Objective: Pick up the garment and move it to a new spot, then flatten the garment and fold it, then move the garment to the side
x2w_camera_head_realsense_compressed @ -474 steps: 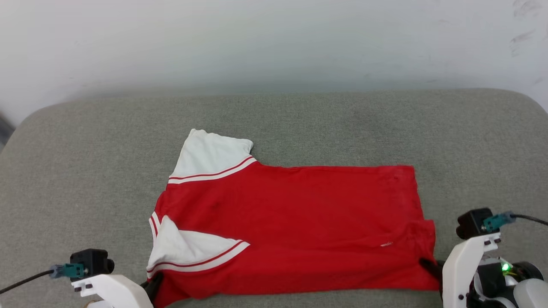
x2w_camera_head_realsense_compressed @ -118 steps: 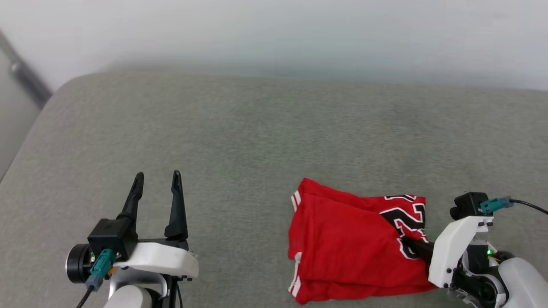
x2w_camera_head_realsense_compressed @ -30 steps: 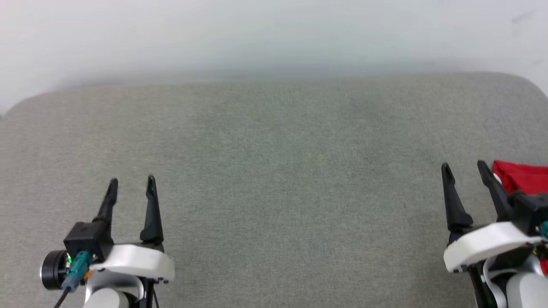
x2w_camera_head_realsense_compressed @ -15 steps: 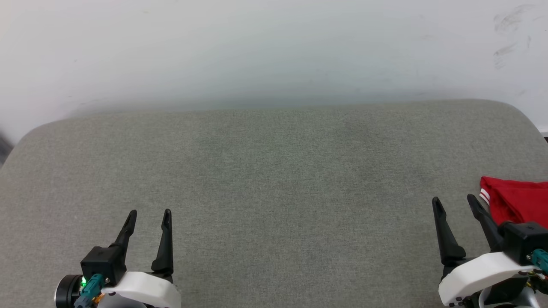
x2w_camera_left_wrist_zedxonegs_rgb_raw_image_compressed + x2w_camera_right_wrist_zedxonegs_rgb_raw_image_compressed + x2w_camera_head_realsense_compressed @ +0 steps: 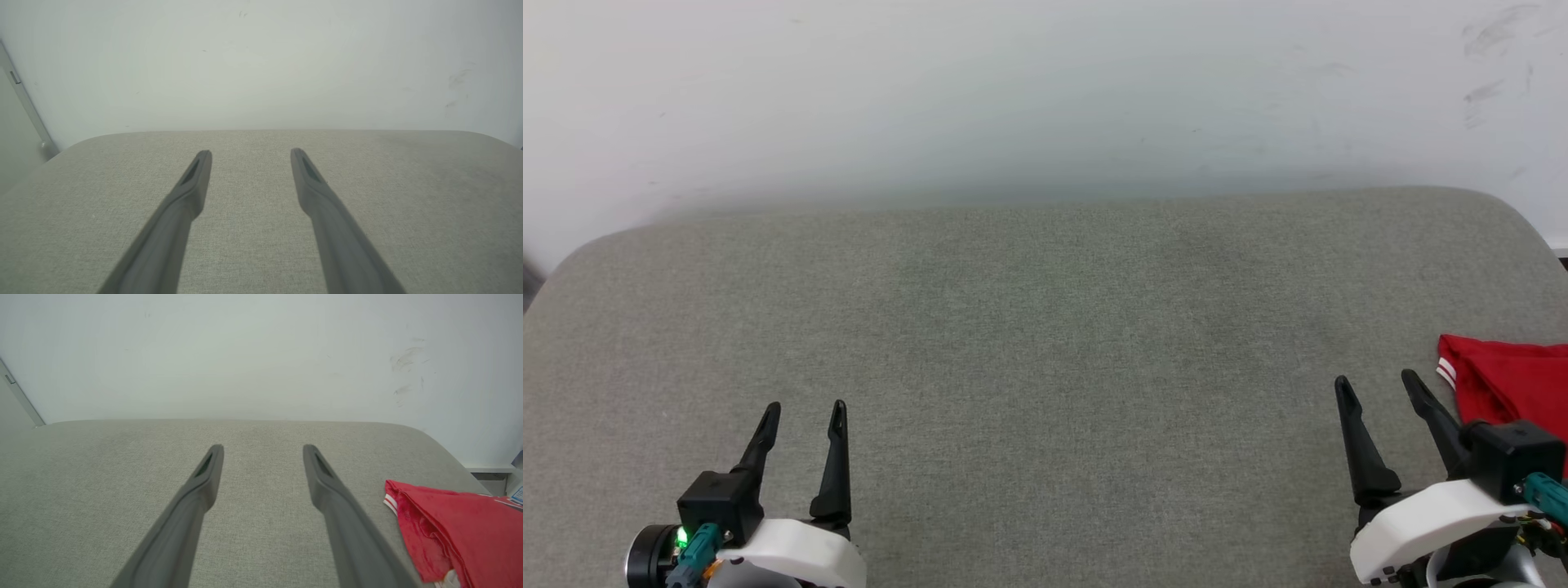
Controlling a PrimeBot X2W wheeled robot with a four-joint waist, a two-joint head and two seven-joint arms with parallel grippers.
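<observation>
The garment [image 5: 1515,380], a red T-shirt with a striped edge, lies folded at the far right of the grey cushioned surface [image 5: 1045,343], partly cut off by the frame edge. In the right wrist view the garment [image 5: 453,535] rests to the right of my fingers, apart from them. My right gripper [image 5: 1376,384] stands open just left of the garment with nothing between its fingers. My left gripper [image 5: 805,406] is open at the lower left, empty, far from the garment. Both wrist views show my open grippers [image 5: 248,153] [image 5: 263,448] above bare fabric.
A white wall [image 5: 1045,90] rises behind the cushioned surface, whose rounded corners show at the far left and far right. A strip of floor and a small labelled object [image 5: 515,490] sit beyond the right edge.
Over the last second the camera tilted, so the whole picture shifted. In the last half second the right gripper drew slightly left and down; the garment and left gripper stay put.
</observation>
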